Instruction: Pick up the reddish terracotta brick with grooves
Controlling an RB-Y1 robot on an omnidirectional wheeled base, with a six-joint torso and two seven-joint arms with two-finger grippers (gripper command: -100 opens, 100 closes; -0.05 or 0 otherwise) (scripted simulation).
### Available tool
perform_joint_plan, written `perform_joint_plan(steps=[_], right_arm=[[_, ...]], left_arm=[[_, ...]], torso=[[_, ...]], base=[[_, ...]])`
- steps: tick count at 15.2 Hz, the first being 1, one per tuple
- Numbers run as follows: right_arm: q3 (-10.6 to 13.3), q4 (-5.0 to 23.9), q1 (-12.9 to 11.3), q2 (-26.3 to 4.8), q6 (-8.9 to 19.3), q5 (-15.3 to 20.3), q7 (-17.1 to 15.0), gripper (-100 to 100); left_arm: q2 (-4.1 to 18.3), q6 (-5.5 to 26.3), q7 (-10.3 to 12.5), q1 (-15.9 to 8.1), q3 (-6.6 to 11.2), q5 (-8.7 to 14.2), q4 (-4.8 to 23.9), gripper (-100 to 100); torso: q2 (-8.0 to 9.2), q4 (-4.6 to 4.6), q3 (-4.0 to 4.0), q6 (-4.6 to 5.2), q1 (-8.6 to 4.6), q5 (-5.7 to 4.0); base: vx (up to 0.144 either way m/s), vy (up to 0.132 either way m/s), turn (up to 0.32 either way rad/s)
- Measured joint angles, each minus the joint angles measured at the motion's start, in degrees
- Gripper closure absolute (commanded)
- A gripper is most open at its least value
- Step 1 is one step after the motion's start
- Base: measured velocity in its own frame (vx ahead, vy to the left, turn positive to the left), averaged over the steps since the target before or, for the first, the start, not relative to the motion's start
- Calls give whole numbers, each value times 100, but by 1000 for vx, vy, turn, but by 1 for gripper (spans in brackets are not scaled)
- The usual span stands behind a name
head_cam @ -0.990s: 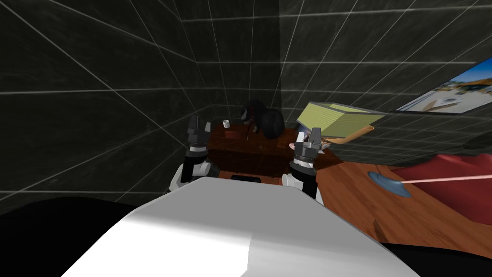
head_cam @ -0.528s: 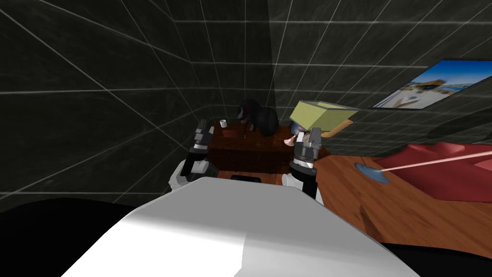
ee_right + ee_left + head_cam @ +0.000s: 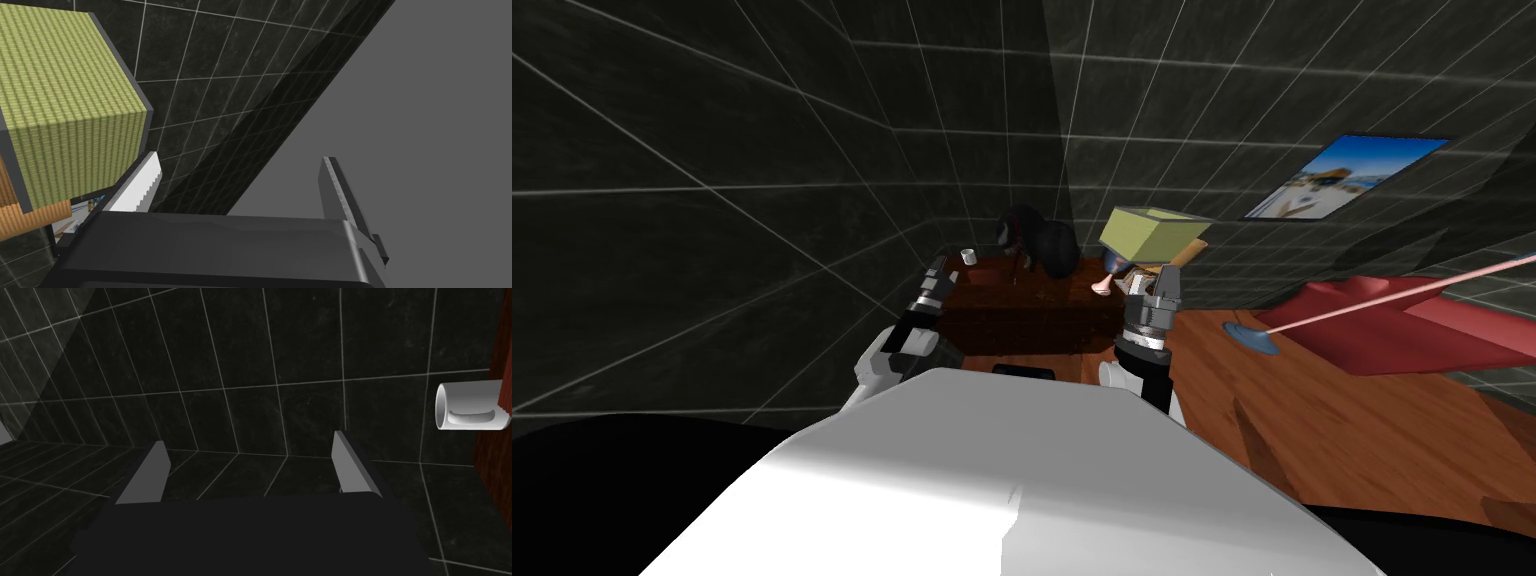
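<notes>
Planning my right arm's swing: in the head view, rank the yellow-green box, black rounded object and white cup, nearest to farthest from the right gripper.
1. Yellow-green box, just beyond the right gripper.
2. Black rounded object, at the back of the table.
3. White cup, at its far left corner.

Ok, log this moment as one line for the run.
left gripper open, empty | right gripper open, empty | white cup on dark red table ahead

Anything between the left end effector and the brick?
I cannot make out the brick on the table. The open left end effector hangs at its left edge, near a white cup; nothing visible blocks it.
</notes>
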Motion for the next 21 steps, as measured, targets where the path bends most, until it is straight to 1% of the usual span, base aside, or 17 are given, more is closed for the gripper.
perform_joint_plan(steps=[2, 3, 4, 5, 6, 8, 10, 11, 12, 13, 15, 16, 18, 21], right_arm=[[0, 0, -1, 0, 0, 0, 0, 0], [0, 0, 0, 0, 0, 0, 0, 0], [1, 0, -1, 0, 0, 0, 0, 0], [0, 0, -1, 0, 0, 0, 0, 0], [0, 0, 0, 0, 0, 0, 0, 0], [0, 0, -1, 0, 0, 0, 0, 0], [0, 0, 1, 0, 0, 0, 0, 0], [0, 0, 0, 0, 0, 0, 0, 0], [0, 0, 0, 0, 0, 0, 0, 0], [0, 0, 0, 0, 0, 0, 0, 0], [0, 0, 0, 0, 0, 0, 0, 0], [0, 0, 0, 0, 0, 0, 0, 0], [0, 0, 0, 0, 0, 0, 0, 0], [0, 0, 0, 0, 0, 0, 0, 0]], left_arm=[[204, 240, -2, -75, 8, 169, 168, -100], [250, 341, 1, -99, 10, 209, 218, -100], [394, 477, 23, -133, 48, 326, 279, -100], [473, 616, 27, -188, 45, 404, 388, -100], [498, 698, 15, -221, 22, 432, 487, -100], [680, 837, 13, -254, 18, 609, 740, -100], [808, 1021, 44, -279, 56, 703, 787, -100], [927, 1128, 61, -371, 66, 806, 920, -100], [1015, 1258, 71, -402, 80, 893, 994, -100], [1030, 1392, 63, -428, 79, 923, 1016, -100], [1298, 1639, 110, -467, 128, 1157, 1210, -100], [1342, 1761, 118, -488, 130, 1204, 1263, -100], [1552, 1980, 129, -602, 115, 1406, 1553, -100], [1722, 2293, 153, -591, 165, 1582, 1665, -100]], torso=[[3, 0, 1, 2, -3, -1], [0, 0, 0, 0, -2, -1], [-1, 0, -1, 3, -3, -2], [-1, -1, -1, 3, -3, -1], [-4, -1, -2, 0, -1, 0], [-3, -1, -2, 3, -3, -1], [-10, -2, -5, -2, 0, -1], [-11, -2, -7, 4, -1, -1], [-10, -2, -6, 4, -2, -1], [-10, -2, -6, 1, -2, -1], [-8, -2, -5, 2, -2, -2], [-9, -2, -5, 0, -1, 0], [-9, -2, -5, 3, -1, -1], [-12, -3, -7, 3, -1, -1]], base=[[-54, -12, -107], [-49, -17, -166], [-52, -12, -179], [-37, -4, -65], [-43, -17, -208], [-42, -14, -125], [-22, -9, -44], [-36, -17, -227], [-28, -8, -103], [-33, -20, -191], [-34, -12, -124], [-36, -16, -192], [-31, -12, -146], [-20, -11, -119]])
